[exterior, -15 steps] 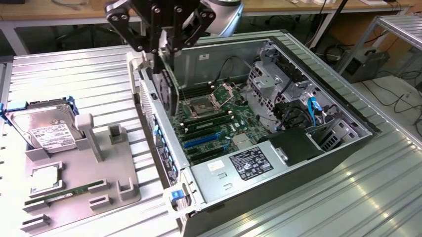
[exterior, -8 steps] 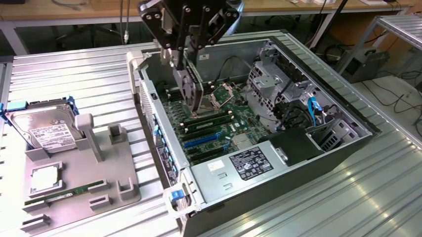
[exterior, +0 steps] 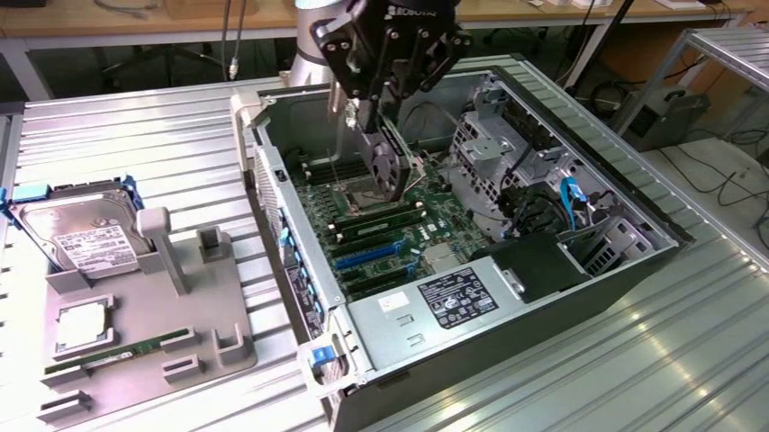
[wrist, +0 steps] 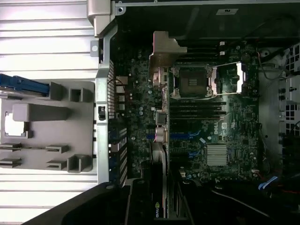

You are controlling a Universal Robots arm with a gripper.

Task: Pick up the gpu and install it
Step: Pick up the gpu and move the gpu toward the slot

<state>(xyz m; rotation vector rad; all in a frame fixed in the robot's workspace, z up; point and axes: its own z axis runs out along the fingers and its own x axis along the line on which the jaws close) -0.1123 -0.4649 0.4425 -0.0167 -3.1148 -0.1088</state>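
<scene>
Exterior view: one gpu [exterior: 387, 173] in fingers [exterior: 356, 106]

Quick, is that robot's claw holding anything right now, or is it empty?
Gripper: jaws shut on the gpu, which hangs over the motherboard.

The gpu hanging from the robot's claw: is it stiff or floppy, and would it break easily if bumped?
Probably stiff: the gpu hangs straight below the gripper without sagging. Likely fragile too, since it is a thin board held over the crowded motherboard. Gripped at one end, it might tilt if knocked.
</scene>
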